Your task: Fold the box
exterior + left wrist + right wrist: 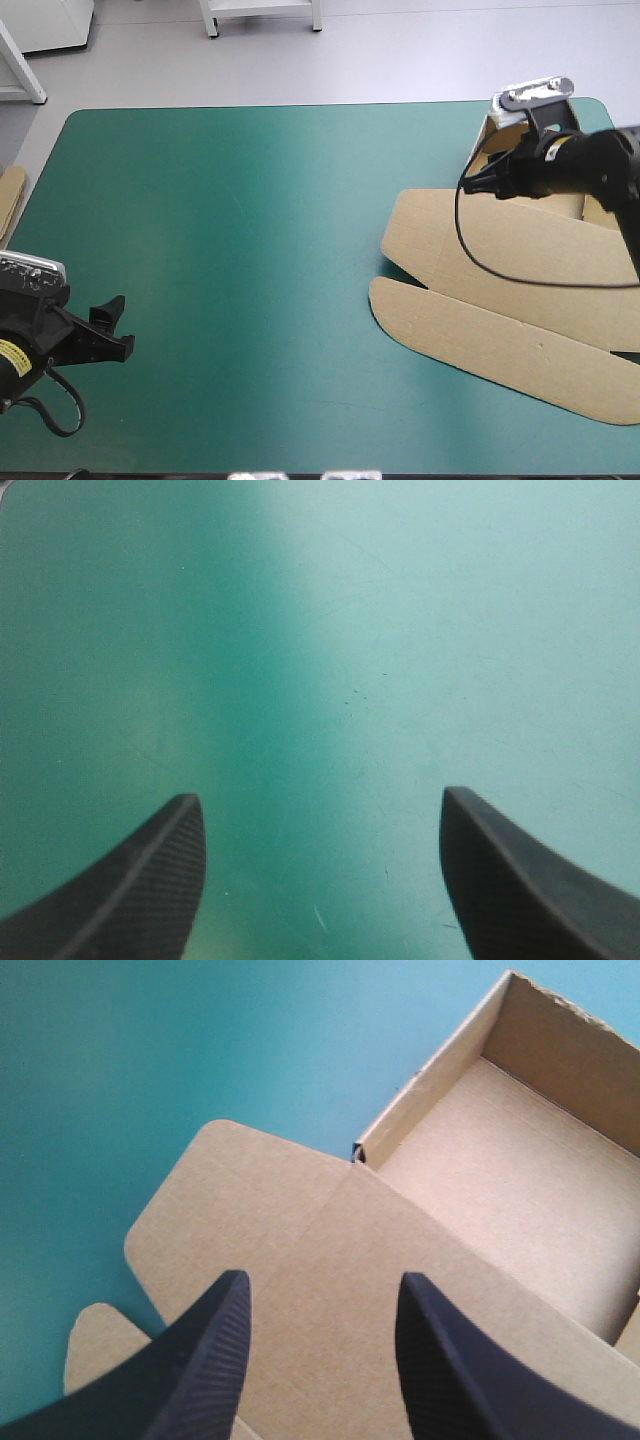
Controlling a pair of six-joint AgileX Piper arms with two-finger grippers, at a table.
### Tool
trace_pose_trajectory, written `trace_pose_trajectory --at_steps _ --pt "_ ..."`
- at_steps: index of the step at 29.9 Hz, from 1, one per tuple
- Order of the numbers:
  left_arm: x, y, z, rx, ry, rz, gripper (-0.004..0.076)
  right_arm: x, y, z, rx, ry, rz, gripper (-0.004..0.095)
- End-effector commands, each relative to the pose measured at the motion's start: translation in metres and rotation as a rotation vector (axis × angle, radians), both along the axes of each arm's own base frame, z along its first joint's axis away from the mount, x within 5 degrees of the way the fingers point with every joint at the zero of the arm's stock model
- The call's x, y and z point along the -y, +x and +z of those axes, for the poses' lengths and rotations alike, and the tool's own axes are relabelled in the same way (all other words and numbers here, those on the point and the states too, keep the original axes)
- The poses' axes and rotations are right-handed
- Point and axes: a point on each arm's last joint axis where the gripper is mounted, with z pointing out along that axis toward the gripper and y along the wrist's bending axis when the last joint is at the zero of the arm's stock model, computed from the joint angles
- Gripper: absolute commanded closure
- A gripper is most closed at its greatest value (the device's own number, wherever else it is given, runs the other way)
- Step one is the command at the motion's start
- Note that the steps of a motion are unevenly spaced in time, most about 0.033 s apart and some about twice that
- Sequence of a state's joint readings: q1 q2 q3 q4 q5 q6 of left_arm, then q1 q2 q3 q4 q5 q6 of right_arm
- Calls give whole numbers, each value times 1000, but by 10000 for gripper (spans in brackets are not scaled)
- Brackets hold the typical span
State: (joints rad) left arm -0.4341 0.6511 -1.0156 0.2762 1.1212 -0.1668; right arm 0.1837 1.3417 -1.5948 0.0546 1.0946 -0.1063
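I note the brown box (520,265) on the right side of the teal-green cover (230,250), lid (480,330) flat; spare board (10,195) at the left edge; left gripper (320,810) wide open over cover, holding nothing; right gripper (320,1290) parted, empty, above the lid; its wrist view shows the tray (520,1160) with raised walls.

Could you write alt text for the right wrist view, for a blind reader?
The brown box, an open tray with its lid flat, lies on the teal-green cover. The open right end effector is above the lid.
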Motion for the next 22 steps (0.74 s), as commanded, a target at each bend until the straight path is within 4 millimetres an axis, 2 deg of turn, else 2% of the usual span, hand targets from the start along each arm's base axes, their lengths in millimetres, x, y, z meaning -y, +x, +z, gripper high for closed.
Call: trace_pose_trajectory --at_steps 1,6,12,22 --pt "1 3 12 79 -31 6 244 -1 -39 10 187 45 26 499" --pt "1 4 13 84 -35 5 244 -2 -84 -15 268 65 87 504" --pt "1 4 13 90 -35 5 245 11 -131 -50 286 73 88 504" --pt "1 4 14 96 -37 3 246 24 -185 -88 406 161 80 504"
